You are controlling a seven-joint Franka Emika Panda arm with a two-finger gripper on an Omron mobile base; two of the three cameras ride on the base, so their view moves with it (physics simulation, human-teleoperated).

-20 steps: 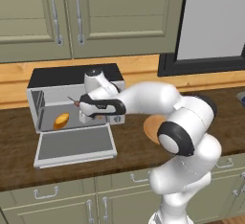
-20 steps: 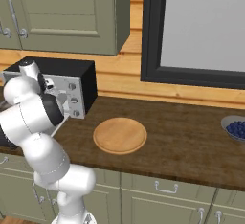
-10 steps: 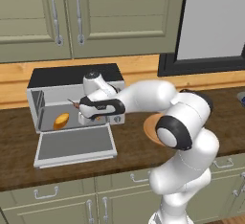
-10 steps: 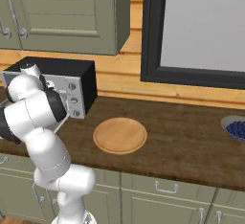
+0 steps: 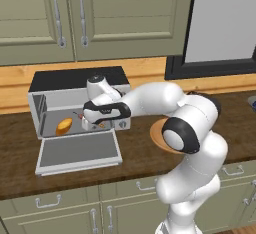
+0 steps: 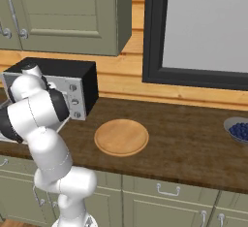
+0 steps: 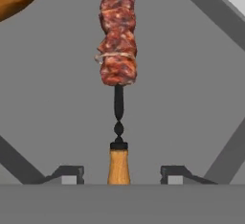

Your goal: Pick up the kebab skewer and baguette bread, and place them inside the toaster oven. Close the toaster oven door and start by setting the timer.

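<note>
Grey-walled toaster oven (image 5: 37, 109) holding baguette bread (image 5: 64, 126) and kebab skewer (image 7: 116, 50), gripper (image 7: 117, 174) jaws released around its handle.

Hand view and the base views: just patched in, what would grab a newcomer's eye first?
The kebab skewer, lying straight ahead on the grey oven floor, its wooden handle between the gripper's parted fingertips, neither touching it. Next, the toaster oven at the counter's left, its door dropped flat, the baguette inside. The round wooden plate sits to the oven's right.
</note>
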